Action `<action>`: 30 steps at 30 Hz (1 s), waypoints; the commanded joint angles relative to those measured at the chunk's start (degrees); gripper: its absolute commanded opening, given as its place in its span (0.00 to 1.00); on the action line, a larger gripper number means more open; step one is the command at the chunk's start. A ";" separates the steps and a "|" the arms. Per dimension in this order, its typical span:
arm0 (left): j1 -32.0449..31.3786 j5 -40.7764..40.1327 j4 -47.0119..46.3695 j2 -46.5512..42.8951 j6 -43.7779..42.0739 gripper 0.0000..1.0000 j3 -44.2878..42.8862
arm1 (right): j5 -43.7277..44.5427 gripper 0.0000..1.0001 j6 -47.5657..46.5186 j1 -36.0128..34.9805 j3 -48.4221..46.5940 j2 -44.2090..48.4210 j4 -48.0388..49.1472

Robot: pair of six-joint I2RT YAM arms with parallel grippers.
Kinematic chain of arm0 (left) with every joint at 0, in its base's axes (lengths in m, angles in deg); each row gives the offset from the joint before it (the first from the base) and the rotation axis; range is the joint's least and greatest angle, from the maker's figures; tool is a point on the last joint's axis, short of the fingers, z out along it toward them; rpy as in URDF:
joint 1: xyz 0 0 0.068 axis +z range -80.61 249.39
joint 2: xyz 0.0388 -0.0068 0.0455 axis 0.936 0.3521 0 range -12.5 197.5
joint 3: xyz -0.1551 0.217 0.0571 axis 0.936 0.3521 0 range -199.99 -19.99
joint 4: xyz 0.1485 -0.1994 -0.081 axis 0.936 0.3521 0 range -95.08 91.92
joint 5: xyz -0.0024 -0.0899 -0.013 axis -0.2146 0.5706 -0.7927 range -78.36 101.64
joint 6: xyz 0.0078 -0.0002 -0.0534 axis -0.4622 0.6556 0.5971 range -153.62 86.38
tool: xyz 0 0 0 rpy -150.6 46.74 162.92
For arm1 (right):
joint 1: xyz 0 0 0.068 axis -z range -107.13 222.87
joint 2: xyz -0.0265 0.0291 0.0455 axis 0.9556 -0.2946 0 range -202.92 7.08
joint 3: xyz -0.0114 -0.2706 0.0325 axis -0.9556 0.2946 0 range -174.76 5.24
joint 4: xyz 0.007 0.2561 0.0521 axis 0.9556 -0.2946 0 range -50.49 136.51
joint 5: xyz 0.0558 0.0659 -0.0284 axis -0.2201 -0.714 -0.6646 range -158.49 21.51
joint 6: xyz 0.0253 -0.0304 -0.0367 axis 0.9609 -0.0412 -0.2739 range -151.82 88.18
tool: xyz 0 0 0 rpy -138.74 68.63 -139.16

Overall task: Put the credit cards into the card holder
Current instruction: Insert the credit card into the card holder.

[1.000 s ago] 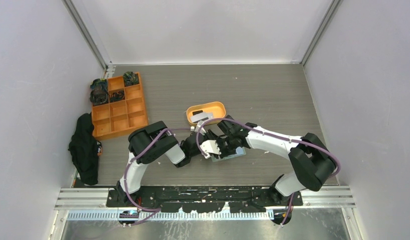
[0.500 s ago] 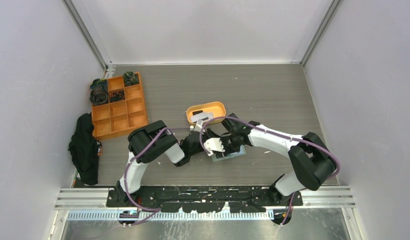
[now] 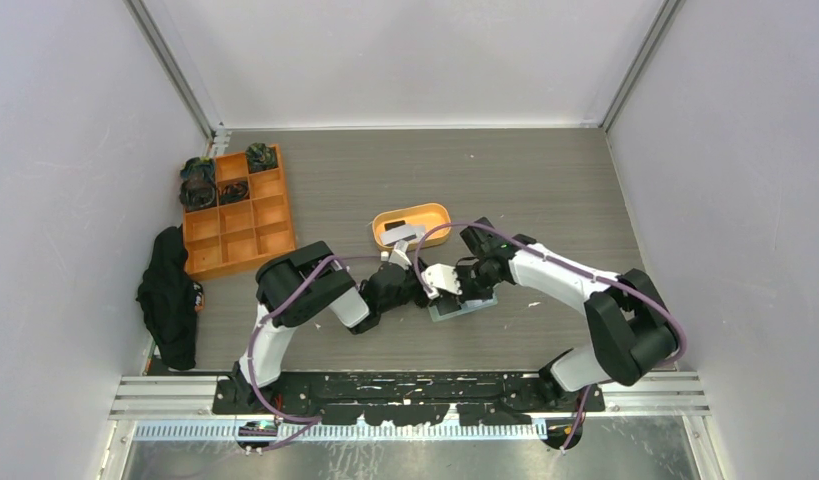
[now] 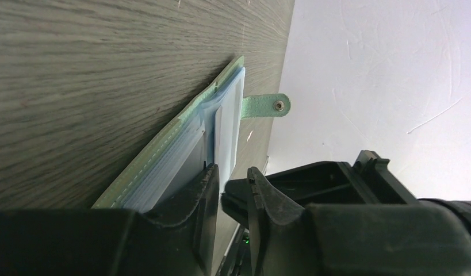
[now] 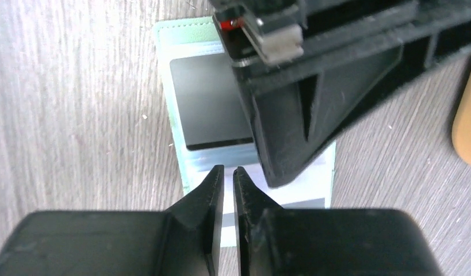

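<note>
Card holder (image 3: 465,309): sage-green, lying open and flat on the table (image 3: 545,190) beneath both wrists, with a black card (image 5: 207,109) in its clear sleeve. Left gripper (image 4: 230,184): jaws slightly parted at the sleeve's edge, nothing seen between them. Right gripper (image 5: 228,175): jaws almost together over the holder, nothing visible in them. Further cards (image 3: 400,232) lie in the orange oval tray (image 3: 437,212) just behind.

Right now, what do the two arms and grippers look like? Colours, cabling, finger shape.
They look alike. The left arm and right arm have white links and bulky black joint housings, with a purple cable looped along each. The left gripper and right gripper have matte black, wedge-shaped fingers.
</note>
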 commanded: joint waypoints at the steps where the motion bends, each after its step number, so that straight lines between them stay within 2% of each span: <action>1: 0.02 -0.29 6.19 -1.22 -4.78 0.27 1.29 | -9.79 0.20 1.07 3.28 -4.53 4.18 -7.29; 9: -0.03 -4.12 16.71 -10.75 -13.79 0.27 2.26 | -20.30 0.33 2.85 9.75 -8.73 6.74 -15.68; 14: -0.10 -6.85 24.48 -18.73 -22.69 0.27 2.53 | -24.98 0.38 9.84 15.08 -10.28 8.97 -16.58; 18: -0.07 -9.05 30.08 -24.61 -29.04 0.27 2.62 | -25.83 0.39 20.91 17.09 -11.96 8.37 -14.03; 22: -0.12 -10.81 34.53 -31.10 -36.26 0.25 2.98 | -25.85 0.39 37.49 17.45 -14.07 5.28 -11.23; 26: 0.19 -13.59 35.69 -37.08 -42.46 0.24 5.23 | -28.86 0.40 49.09 17.48 -15.97 1.14 -10.03; 29: 1.45 -17.14 35.73 -42.79 -45.46 0.24 9.20 | -28.76 0.49 54.65 17.96 -14.35 0.29 -6.16; 30: 2.30 -17.13 35.33 -44.90 -46.02 0.29 10.78 | -29.03 0.51 56.59 18.39 -13.41 -0.07 -4.45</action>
